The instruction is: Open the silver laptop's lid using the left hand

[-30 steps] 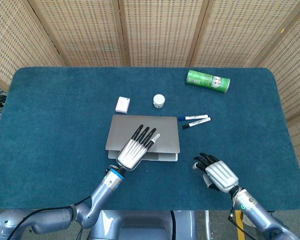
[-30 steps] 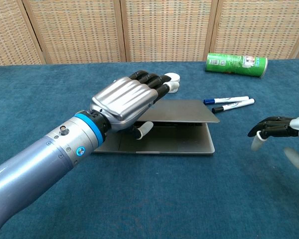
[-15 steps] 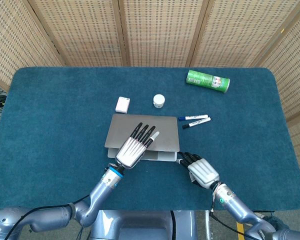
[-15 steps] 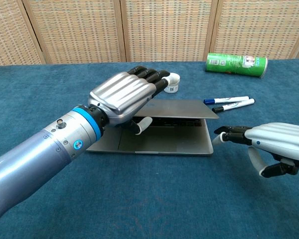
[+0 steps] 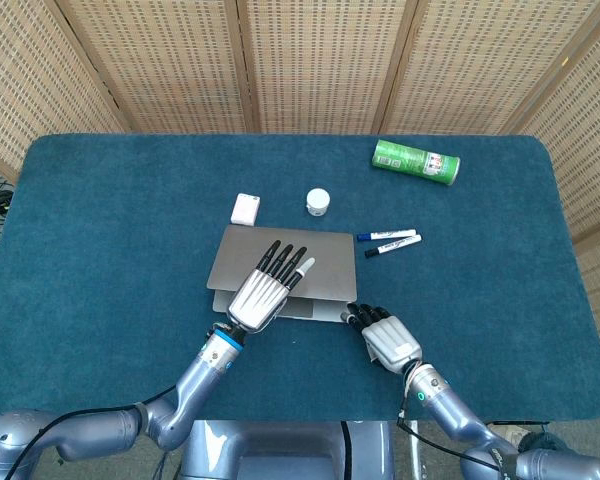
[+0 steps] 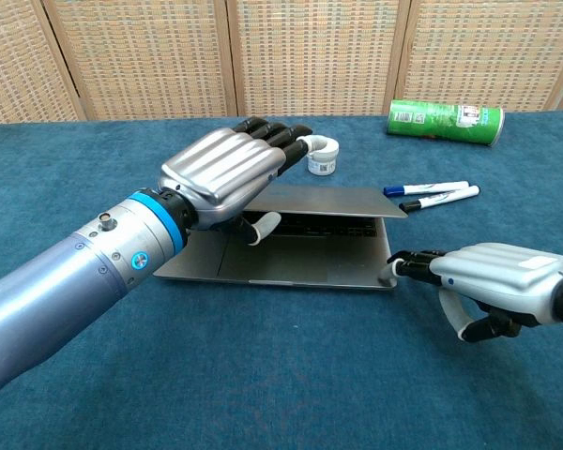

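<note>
The silver laptop [image 5: 280, 262] lies mid-table with its lid [image 6: 342, 200] raised a little above the base [image 6: 300, 267]. My left hand [image 5: 265, 290] lies over the lid's front left part, fingers stretched on top and the thumb [image 6: 261, 225] under the lid's edge, so it holds the lid. In the chest view the left hand [image 6: 230, 173] hides the lid's left side. My right hand [image 5: 385, 338] rests on the table at the laptop's front right corner. Its extended fingertips [image 6: 408, 260] touch the base there, and it holds nothing.
Beyond the laptop stand a small white jar [image 5: 319, 201] and a white box [image 5: 245, 209]. Two markers [image 5: 388, 241] lie right of the lid. A green can [image 5: 415, 160] lies on its side at the far right. Wicker screens close off the back.
The lid has lifted further under my left hand. My right hand has moved left across the table to the base's front right corner. The laptop has slid slightly left.
</note>
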